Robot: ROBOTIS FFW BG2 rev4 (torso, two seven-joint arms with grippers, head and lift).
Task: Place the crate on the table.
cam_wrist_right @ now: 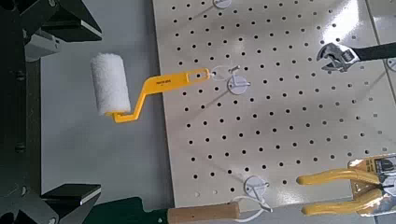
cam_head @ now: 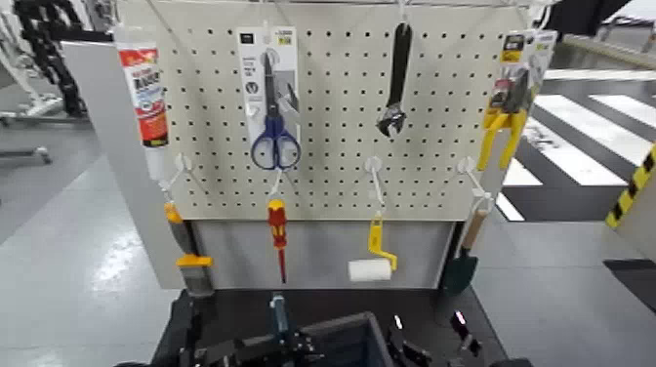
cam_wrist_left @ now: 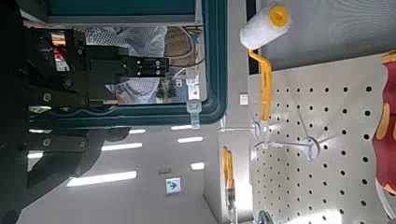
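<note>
Dark navy-grey rectangular plastic crate (cam_head: 342,342) sits low in the head view, just in front of the beige pegboard panel (cam_head: 332,107), flanked by the black left gripper (cam_head: 229,349) and black right gripper (cam_head: 425,353); in the left wrist view the left gripper (cam_wrist_left: 140,70) appears clamped on the crate's teal-looking wall (cam_wrist_left: 213,65), though this is probably rather than certainly so. The right gripper is open and holds nothing. Wide matte black table (cam_head: 430,303) lies beyond the grippers; judged mid-task, crate apparently not yet carried, lowering and release remain.
</note>
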